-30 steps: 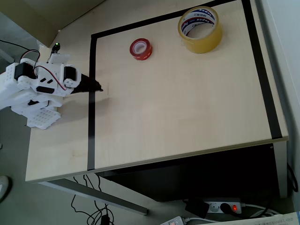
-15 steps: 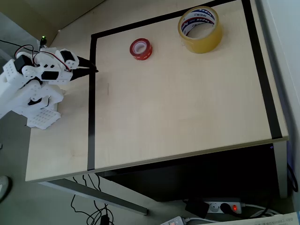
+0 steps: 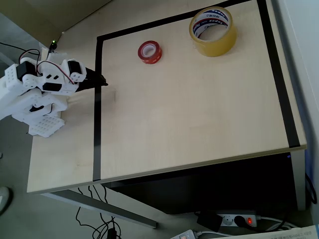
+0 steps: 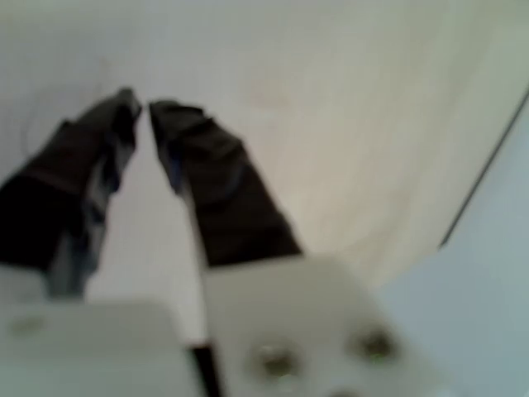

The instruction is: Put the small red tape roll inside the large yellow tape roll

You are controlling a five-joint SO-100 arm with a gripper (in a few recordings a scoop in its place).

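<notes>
Two tape rolls lie flat on the pale wood table (image 3: 199,114), both well apart from the gripper (image 3: 102,81).

Overhead view: white arm at the table's left edge, its dark gripper tip over the black tape line (image 3: 96,124) that marks the work area's left border. Small red tape roll (image 3: 150,52) up and to the right of the gripper tip, near the top border, untouched. Large yellow tape roll (image 3: 213,31) farther right again, near the top right corner, core empty, apart from the red one. Wrist view, blurred: dark fingers (image 4: 223,178) nearly together, a narrow gap at the tips (image 4: 140,103), nothing between them, bare tabletop beneath. Power strip with a lit red switch (image 3: 234,219) on the floor below the table.
</notes>
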